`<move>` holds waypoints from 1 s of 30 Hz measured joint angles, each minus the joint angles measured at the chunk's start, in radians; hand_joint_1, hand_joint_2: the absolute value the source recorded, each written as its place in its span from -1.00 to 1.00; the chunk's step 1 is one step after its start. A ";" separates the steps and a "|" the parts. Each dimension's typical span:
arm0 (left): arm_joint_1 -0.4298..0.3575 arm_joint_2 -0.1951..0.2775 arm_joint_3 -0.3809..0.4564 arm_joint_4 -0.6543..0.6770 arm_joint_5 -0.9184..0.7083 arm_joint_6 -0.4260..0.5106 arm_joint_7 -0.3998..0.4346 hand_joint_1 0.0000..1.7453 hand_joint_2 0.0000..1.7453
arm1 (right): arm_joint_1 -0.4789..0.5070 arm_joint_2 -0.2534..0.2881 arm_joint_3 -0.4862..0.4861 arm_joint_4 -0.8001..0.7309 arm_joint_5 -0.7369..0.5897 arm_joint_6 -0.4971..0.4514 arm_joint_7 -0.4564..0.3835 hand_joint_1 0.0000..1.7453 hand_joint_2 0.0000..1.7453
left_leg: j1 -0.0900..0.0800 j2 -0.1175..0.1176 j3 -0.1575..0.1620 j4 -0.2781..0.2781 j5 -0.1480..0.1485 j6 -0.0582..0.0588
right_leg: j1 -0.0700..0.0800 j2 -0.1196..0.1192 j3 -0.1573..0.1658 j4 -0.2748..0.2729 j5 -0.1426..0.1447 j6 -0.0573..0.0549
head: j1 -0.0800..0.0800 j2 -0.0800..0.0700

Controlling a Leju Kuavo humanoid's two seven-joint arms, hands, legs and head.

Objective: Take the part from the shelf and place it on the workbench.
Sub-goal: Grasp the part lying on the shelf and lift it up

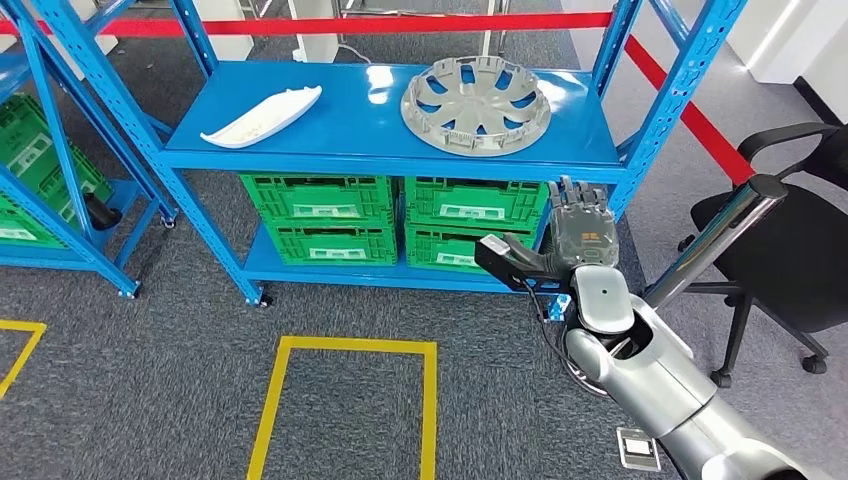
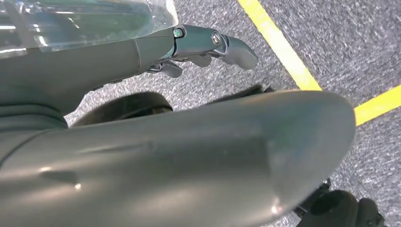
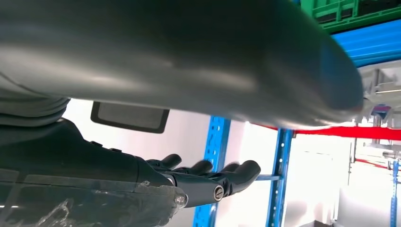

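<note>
The shelf (image 1: 380,135) carries a grey wheel cover (image 1: 476,105) and, at its nine o'clock, a white part (image 1: 262,117). Green crates (image 1: 395,215) sit beneath. The right hand (image 1: 580,225) is raised, fingers straight, holding nothing; the left hand (image 2: 208,45) hangs low, likewise open and empty.

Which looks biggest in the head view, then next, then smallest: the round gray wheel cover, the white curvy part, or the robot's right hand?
1. Gray wheel cover.
2. Right hand.
3. White part.

Right hand (image 1: 582,232) (empty) below shelf (image 1: 390,150)
</note>
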 joint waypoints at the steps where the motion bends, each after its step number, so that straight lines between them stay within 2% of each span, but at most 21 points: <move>1: 0.000 0.000 0.000 0.000 0.000 0.000 0.000 -1.00 -1.00 | 0.001 -0.001 -0.002 -0.001 -0.001 -0.001 0.000 -1.00 -1.00 | -0.002 0.000 0.007 -0.013 -0.009 0.006 | 0.001 0.000 0.001 0.001 0.001 0.007 | 0.000 0.000; 3: 0.002 0.001 0.000 0.000 -0.002 0.001 0.000 -1.00 -1.00 | 0.005 -0.003 -0.005 -0.002 -0.004 -0.002 0.000 -1.00 -1.00 | -0.001 0.000 0.016 -0.026 -0.014 0.018 | 0.000 -0.002 0.002 0.007 0.003 0.019 | 0.001 0.000; 5: 0.002 0.000 0.000 0.001 -0.004 0.001 0.000 -1.00 -1.00 | 0.005 -0.006 -0.008 -0.003 -0.006 -0.005 0.000 -1.00 -1.00 | 0.004 -0.001 0.031 -0.033 -0.018 0.030 | 0.000 -0.003 -0.012 0.046 -0.012 0.029 | 0.005 0.000; 6: 0.001 0.000 0.000 0.001 -0.004 0.001 0.000 -1.00 -1.00 | 0.005 -0.007 -0.010 -0.003 -0.007 -0.006 0.000 -1.00 -1.00 | 0.005 -0.001 0.038 -0.034 -0.021 0.034 | 0.000 -0.004 -0.035 0.090 -0.031 0.032 | 0.007 0.000; 8: 0.002 0.000 0.001 0.001 -0.004 0.001 0.000 -1.00 -1.00 | 0.009 -0.009 -0.011 -0.004 -0.009 -0.008 0.000 -1.00 -1.00 | 0.005 -0.001 0.049 -0.034 -0.031 0.039 | 0.000 -0.004 -0.113 0.214 -0.075 0.036 | 0.012 0.000; 9: 0.003 0.000 0.001 0.001 -0.004 0.001 0.000 -1.00 -1.00 | 0.013 -0.009 -0.011 -0.004 -0.011 -0.008 0.000 -1.00 -1.00 | 0.005 -0.001 0.056 -0.034 -0.037 0.039 | -0.001 -0.004 -0.149 0.262 -0.082 0.036 | 0.012 0.000; 10: 0.004 0.000 0.001 0.001 -0.004 0.001 0.000 -1.00 -1.00 | 0.018 -0.010 -0.011 -0.004 -0.013 -0.008 0.000 -1.00 -1.00 | 0.004 -0.001 0.065 -0.034 -0.046 0.039 | 0.000 -0.004 -0.172 0.279 -0.072 0.036 | 0.013 0.000; 11: 0.005 0.000 0.001 0.001 -0.004 0.001 0.000 -1.00 -1.00 | 0.020 -0.010 -0.011 -0.004 -0.015 -0.008 0.000 -1.00 -1.00 | 0.004 -0.002 0.077 -0.034 -0.055 0.038 | 0.000 -0.004 -0.175 0.257 -0.044 0.035 | 0.013 0.000; 13: 0.005 0.000 0.001 0.001 -0.005 0.001 0.000 -1.00 -1.00 | 0.022 -0.010 -0.012 -0.004 -0.017 -0.009 0.000 -1.00 -1.00 | 0.004 -0.002 0.104 -0.035 -0.077 0.033 | 0.002 -0.004 -0.141 0.134 0.044 0.029 | 0.014 0.000; 14: 0.005 0.000 0.001 0.001 -0.005 0.002 0.000 -1.00 -1.00 | 0.022 -0.011 -0.013 -0.004 -0.017 -0.009 0.000 -1.00 -1.00 | 0.004 -0.003 0.116 -0.035 -0.087 0.028 | 0.005 -0.005 -0.124 0.077 0.064 0.025 | 0.013 0.000; 16: 0.005 -0.001 0.001 0.001 -0.004 0.003 -0.002 -1.00 -1.00 | 0.025 -0.013 -0.014 -0.004 -0.018 -0.009 0.000 -1.00 -1.00 | 0.003 -0.002 0.131 -0.037 -0.102 0.015 | 0.011 -0.006 -0.106 0.024 0.076 0.010 | 0.012 0.000; 17: 0.005 -0.001 0.001 0.001 -0.005 0.003 -0.003 -1.00 -1.00 | 0.026 -0.014 -0.014 -0.004 -0.018 -0.008 0.000 -1.00 -1.00 | 0.002 -0.002 0.137 -0.036 -0.102 0.009 | 0.012 -0.005 -0.102 0.020 0.065 0.003 | 0.012 0.000; 19: 0.005 -0.001 0.001 0.001 -0.005 0.004 -0.005 -1.00 -1.00 | 0.027 -0.015 -0.015 -0.007 -0.019 -0.008 0.000 -1.00 -1.00 | 0.000 -0.001 0.136 -0.012 -0.092 -0.002 | 0.008 -0.003 -0.081 0.010 0.065 -0.011 | 0.012 0.000; 20: 0.004 -0.002 0.001 0.001 -0.005 0.004 -0.005 -1.00 -1.00 | 0.027 -0.015 -0.015 -0.009 -0.019 -0.007 0.000 -1.00 -1.00 | 0.000 -0.001 0.118 0.023 -0.085 -0.007 | 0.005 -0.003 -0.067 0.003 0.060 -0.016 | 0.010 0.000; 22: 0.001 -0.001 0.002 0.001 -0.005 0.005 -0.006 -1.00 -1.00 | 0.028 -0.014 -0.014 -0.011 -0.019 -0.006 0.000 -1.00 -1.00 | 0.002 -0.001 0.048 0.133 -0.096 -0.016 | 0.002 -0.004 -0.037 -0.010 0.047 -0.023 | 0.006 0.000; 24: 0.003 -0.001 0.002 0.001 -0.005 0.004 -0.005 -1.00 -1.00 | 0.030 -0.014 -0.013 -0.011 -0.019 -0.005 0.000 -1.00 -1.00 | 0.003 -0.001 -0.030 0.221 -0.152 -0.020 | 0.002 -0.003 -0.009 -0.016 0.026 -0.025 | 0.002 0.000; 25: 0.005 -0.001 0.002 0.001 -0.005 0.004 -0.005 -1.00 -1.00 | 0.032 -0.014 -0.012 -0.011 -0.019 -0.005 0.000 -1.00 -1.00 | 0.003 -0.001 -0.056 0.230 -0.176 -0.020 | 0.002 -0.002 0.008 -0.017 0.014 -0.025 | 0.002 0.000; 26: 0.007 0.000 0.002 0.001 -0.005 0.004 -0.005 -1.00 -1.00 | 0.033 -0.014 -0.012 -0.011 -0.019 -0.005 0.000 -1.00 -1.00 | 0.003 -0.001 -0.070 0.213 -0.181 -0.020 | 0.002 -0.002 0.027 -0.018 0.000 -0.024 | 0.001 0.000; 27: 0.008 0.000 0.002 0.001 -0.005 0.004 -0.005 -1.00 -1.00 | 0.034 -0.014 -0.012 -0.011 -0.019 -0.005 0.000 -1.00 -1.00 | 0.004 -0.001 -0.074 0.171 -0.158 -0.018 | 0.002 -0.002 0.047 -0.018 -0.014 -0.022 | 0.001 0.000; 29: 0.011 0.000 0.002 0.001 -0.005 0.004 -0.005 -1.00 -1.00 | 0.035 -0.014 -0.010 -0.010 -0.021 -0.006 0.000 -1.00 -1.00 | 0.003 0.000 -0.068 0.061 -0.041 -0.012 | 0.003 -0.001 0.081 -0.017 -0.042 -0.016 | 0.000 0.000; 30: 0.012 0.000 0.002 0.001 -0.005 0.005 -0.005 -1.00 -1.00 | 0.035 -0.014 -0.009 -0.010 -0.023 -0.006 0.000 -1.00 -1.00 | 0.001 0.001 -0.063 0.022 0.005 -0.007 | 0.004 0.000 0.092 -0.017 -0.055 -0.010 | 0.000 0.000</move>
